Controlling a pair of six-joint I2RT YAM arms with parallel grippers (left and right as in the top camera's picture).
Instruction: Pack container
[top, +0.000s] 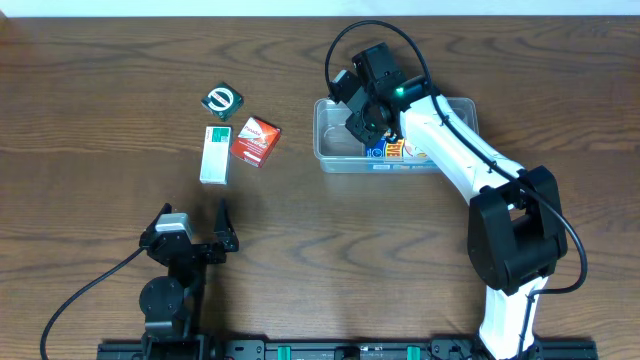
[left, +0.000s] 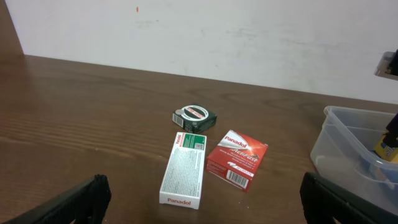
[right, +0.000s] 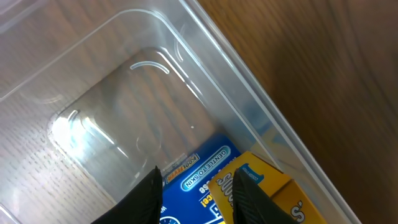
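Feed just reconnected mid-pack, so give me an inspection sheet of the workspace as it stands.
Surface: dark wood table.
Job's things: clear container holds a blue pack and a yellow box; green box, white box and red box lie outside it, toward the left arm's side.
Clutter: nothing seen.
Grippers: left gripper open, empty, short of the boxes; right gripper open over the container's contents.
Cables: a black cable loops above the right wrist; a second cable trails from the left gripper.
Surroundings: white wall behind the table.
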